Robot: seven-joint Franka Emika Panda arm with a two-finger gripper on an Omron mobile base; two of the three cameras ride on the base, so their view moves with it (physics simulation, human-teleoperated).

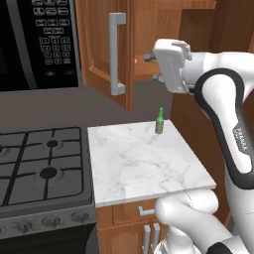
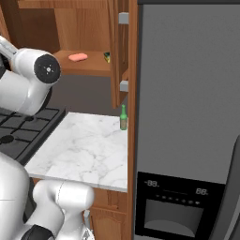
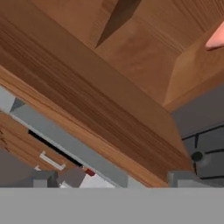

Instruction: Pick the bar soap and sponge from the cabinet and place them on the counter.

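The salmon-pink bar soap lies on the shelf of the open brown cabinet; in the hand view it shows as a pink corner at the upper right edge. Just right of it, the yellow-and-green sponge peeks out from behind a door edge. My gripper hangs at shelf height in front of the cabinet opening, pointing left. Its fingertips stand wide apart, open, with nothing between them. The white marble counter lies below.
A small green bottle stands at the counter's back edge. The open left cabinet door with its long grey handle juts out beside my hand. A black stove and a microwave lie left; a tall grey appliance stands right.
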